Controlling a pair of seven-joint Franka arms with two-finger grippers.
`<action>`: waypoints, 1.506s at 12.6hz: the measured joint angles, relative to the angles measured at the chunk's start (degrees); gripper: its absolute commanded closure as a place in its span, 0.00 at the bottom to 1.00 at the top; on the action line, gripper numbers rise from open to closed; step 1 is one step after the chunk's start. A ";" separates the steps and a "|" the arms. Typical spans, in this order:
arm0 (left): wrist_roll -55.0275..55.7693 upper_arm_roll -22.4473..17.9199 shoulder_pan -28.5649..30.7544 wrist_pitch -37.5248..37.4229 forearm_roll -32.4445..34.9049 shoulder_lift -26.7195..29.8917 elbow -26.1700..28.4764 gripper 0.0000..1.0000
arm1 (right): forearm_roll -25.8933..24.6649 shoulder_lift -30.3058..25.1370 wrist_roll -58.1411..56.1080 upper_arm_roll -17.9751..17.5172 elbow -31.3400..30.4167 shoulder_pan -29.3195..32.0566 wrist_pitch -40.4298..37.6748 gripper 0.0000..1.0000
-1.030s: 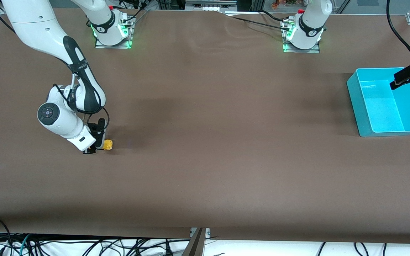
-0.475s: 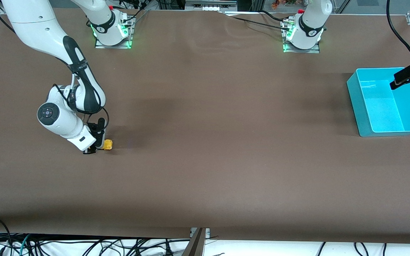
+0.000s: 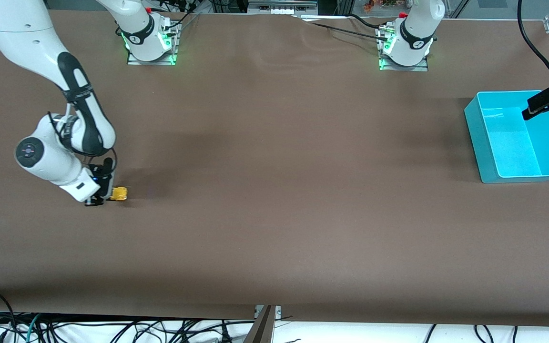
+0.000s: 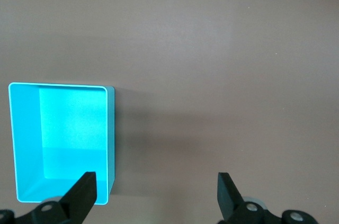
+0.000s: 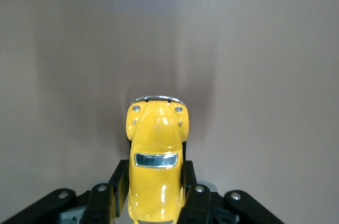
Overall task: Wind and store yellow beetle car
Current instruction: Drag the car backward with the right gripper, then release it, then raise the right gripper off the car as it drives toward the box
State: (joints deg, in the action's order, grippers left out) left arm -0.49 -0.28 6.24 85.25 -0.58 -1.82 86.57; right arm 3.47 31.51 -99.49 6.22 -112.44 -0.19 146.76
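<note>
Right gripper (image 3: 105, 196) clamps the tiny yellow beetle-shaped toy car (image 3: 120, 193) on the brown table toward the right arm's end, apparently mid-wind; release probably comes next, while the waiting left gripper (image 4: 156, 195) hangs open-fingered over the turquoise plastic bin (image 3: 482, 143).

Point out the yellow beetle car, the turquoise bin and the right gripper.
yellow beetle car (image 5: 155, 144): right wrist view, hood.
turquoise bin (image 3: 479, 138): front view, outer wall.
right gripper (image 3: 104, 195): front view, between fingertips.
</note>
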 measured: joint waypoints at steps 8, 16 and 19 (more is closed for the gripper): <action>0.00 0.00 0.00 0.00 0.00 0.00 0.00 0.00 | 0.09 1.36 -8.67 -0.23 2.01 6.75 0.51 0.59; 0.00 0.00 0.00 0.00 0.00 0.00 0.00 0.00 | 1.17 3.45 -8.81 -3.33 7.40 6.69 -2.52 0.00; 0.00 0.00 0.00 0.00 -0.11 -0.01 0.00 0.00 | 1.32 3.32 -8.81 -3.71 13.85 6.68 -9.47 0.00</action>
State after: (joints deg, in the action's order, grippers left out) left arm -0.49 -0.28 6.24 85.25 -0.69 -1.83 86.57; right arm 4.79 34.83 -108.30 2.51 -98.59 6.49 137.30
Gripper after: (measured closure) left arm 0.000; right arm 0.000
